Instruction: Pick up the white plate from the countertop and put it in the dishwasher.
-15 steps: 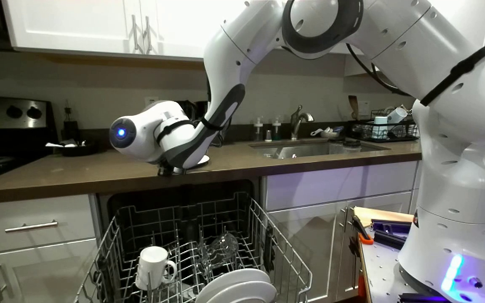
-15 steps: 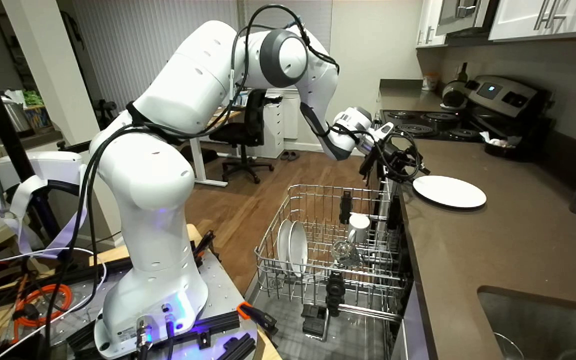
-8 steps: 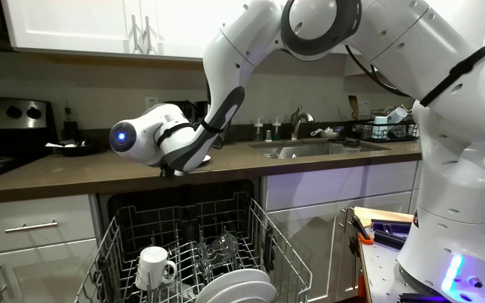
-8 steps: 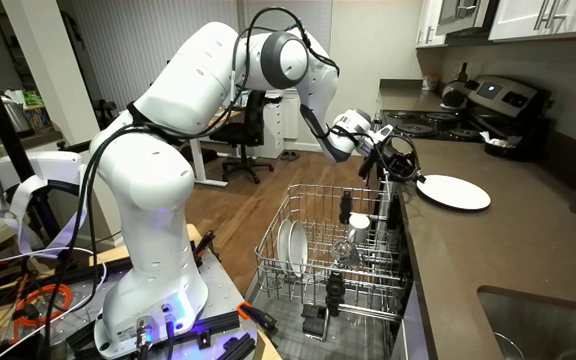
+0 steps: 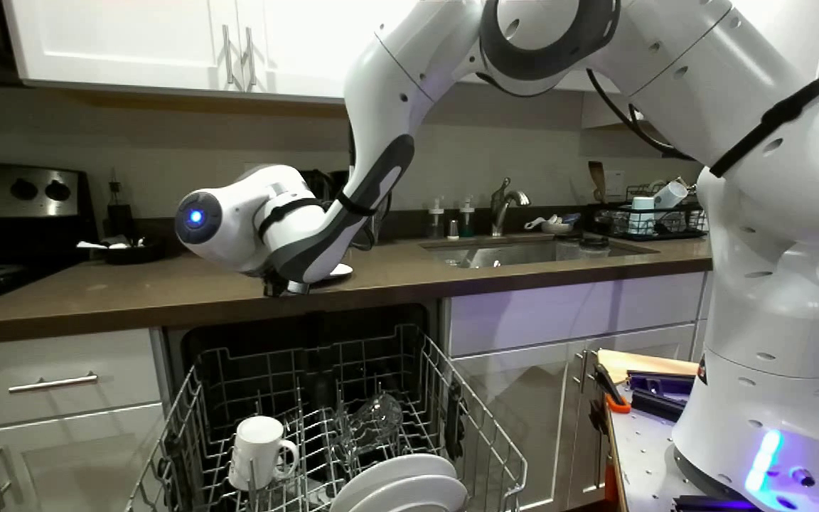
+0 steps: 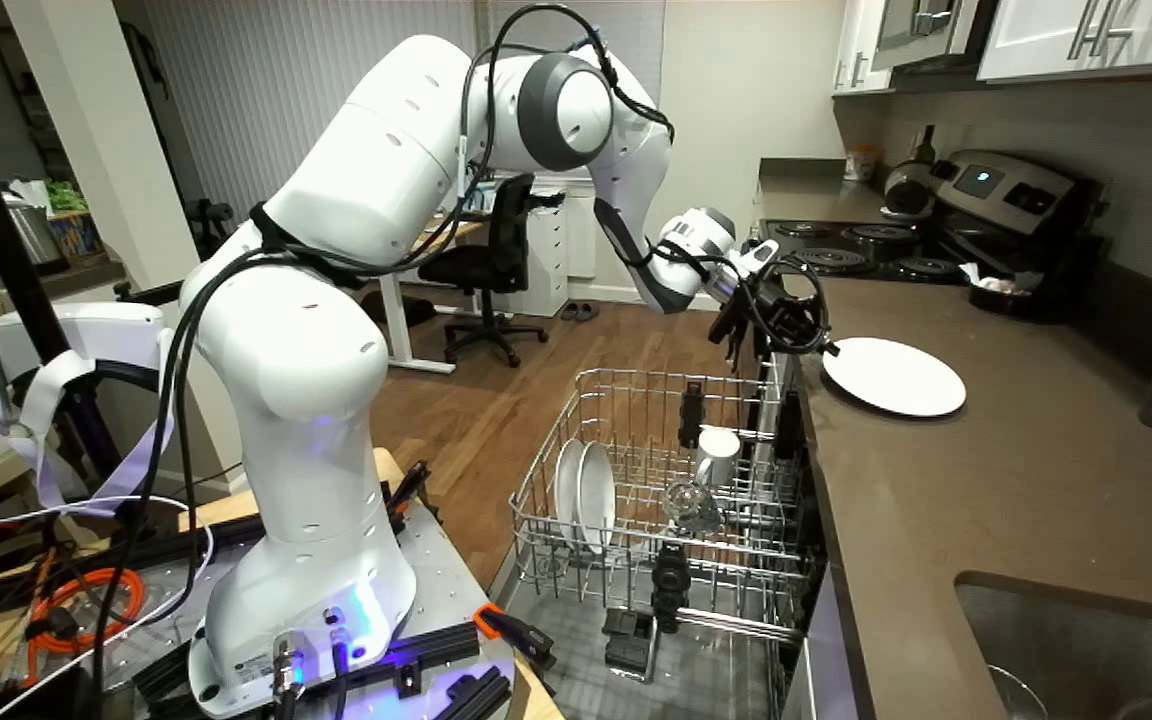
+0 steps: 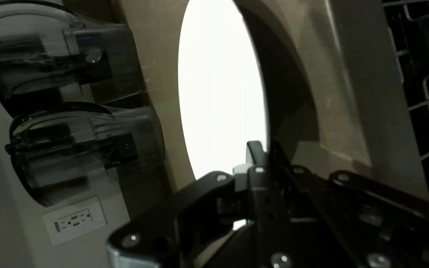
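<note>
The white plate (image 6: 894,376) is gripped at its near edge, over the countertop (image 6: 946,520), beside the counter's front edge. My gripper (image 6: 830,348) is shut on that rim. In the wrist view one finger lies across the bright face of the white plate (image 7: 220,85) and the other is behind it, so the gripper (image 7: 266,147) pinches the edge. A dark shadow lies under the plate; whether it is fully clear of the counter I cannot tell. The dishwasher (image 6: 671,578) stands open below with its rack pulled out. In an exterior view the arm hides most of the plate (image 5: 339,271).
In the rack are a white mug (image 5: 259,451), two upright plates (image 5: 409,491) and a clear glass (image 5: 377,416). Two transparent pitchers (image 7: 88,149) stand by the wall behind the plate. The sink (image 5: 523,252) and the stove (image 6: 851,245) are set along the counter.
The gripper has shut on the plate's rim. The plate first slid slightly away from the counter's edge, then came back toward it with the arm.
</note>
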`<state>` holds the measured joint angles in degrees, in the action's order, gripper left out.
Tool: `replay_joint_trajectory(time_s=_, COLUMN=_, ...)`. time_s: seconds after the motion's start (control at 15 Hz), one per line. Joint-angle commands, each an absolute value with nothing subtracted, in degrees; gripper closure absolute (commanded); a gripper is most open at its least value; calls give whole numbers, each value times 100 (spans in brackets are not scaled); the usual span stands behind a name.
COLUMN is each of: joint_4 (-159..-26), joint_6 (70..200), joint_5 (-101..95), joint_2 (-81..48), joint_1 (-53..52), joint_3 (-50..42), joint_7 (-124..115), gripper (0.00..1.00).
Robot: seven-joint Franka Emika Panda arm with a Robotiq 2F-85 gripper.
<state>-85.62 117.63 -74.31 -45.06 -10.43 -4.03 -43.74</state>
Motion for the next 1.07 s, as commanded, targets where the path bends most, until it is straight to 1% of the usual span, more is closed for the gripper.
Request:
replay_joint_trajectory(time_s=0.0, joint_4=-9095, joint_6=11716, joint_5=-7270, joint_2=-3915, joint_1=-939, joint_3=-170, joint_7=-4043, gripper=94)
replay_joint_trajectory(time_s=0.67, joint_4=-9786, joint_6=11738, joint_5=-7173, joint_2=-3506, joint_1=-1005, joint_3=69, joint_7=-4062, gripper=94)
replay_joint_trajectory(time_s=0.8, joint_4=-9776, joint_6=11748, joint_5=-7142, joint_2=-3556, joint_1=-986, joint_3=93, joint_7=-4022, gripper=92)
replay_joint_trajectory(time_s=0.87, joint_4=-9771, joint_6=11751, joint_5=-7134, joint_2=-3583, joint_1=-983, joint_3=101, joint_7=-4029, gripper=88)
replay_joint_trajectory(time_s=1.0, joint_4=-9801, joint_6=11759, joint_5=-7120, joint_2=-3605, joint_1=-979, joint_3=121, joint_7=-4026, gripper=91)
